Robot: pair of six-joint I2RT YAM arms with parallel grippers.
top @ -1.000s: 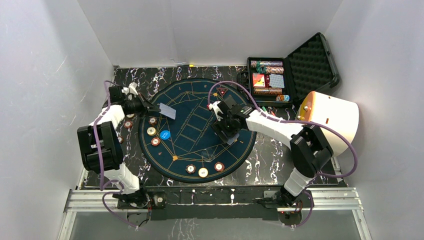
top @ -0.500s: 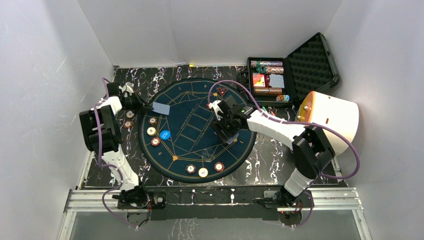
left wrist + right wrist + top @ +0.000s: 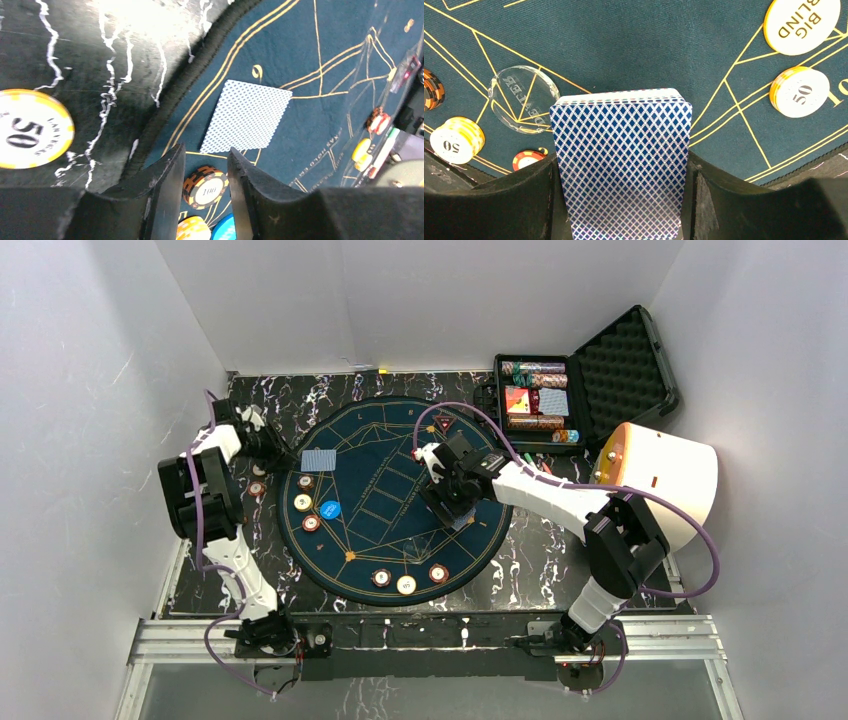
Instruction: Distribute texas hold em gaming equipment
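My left gripper (image 3: 283, 447) is open and empty at the mat's back-left edge; in the left wrist view (image 3: 205, 150) its jaws stand a little apart. One blue-backed card (image 3: 318, 460) lies flat on the mat just ahead of it (image 3: 247, 116). A brown 100 chip (image 3: 205, 186) shows below, between the jaws. My right gripper (image 3: 452, 502) is shut on a deck of blue-backed cards (image 3: 621, 130) above the mat's right half. Chips (image 3: 302, 502) and a blue button (image 3: 329, 508) lie at the left seat, three chips (image 3: 406, 584) at the front.
The round dark poker mat (image 3: 390, 440) covers the marble table. An open black case (image 3: 540, 400) with chips and card boxes stands at the back right. A big white cylinder (image 3: 660, 480) is at the right. A yellow 50 chip (image 3: 32, 129) lies off the mat.
My left gripper carried the single card toward the mat's back left, let it go flat on the mat and drew back. The right gripper with the deck barely moved.
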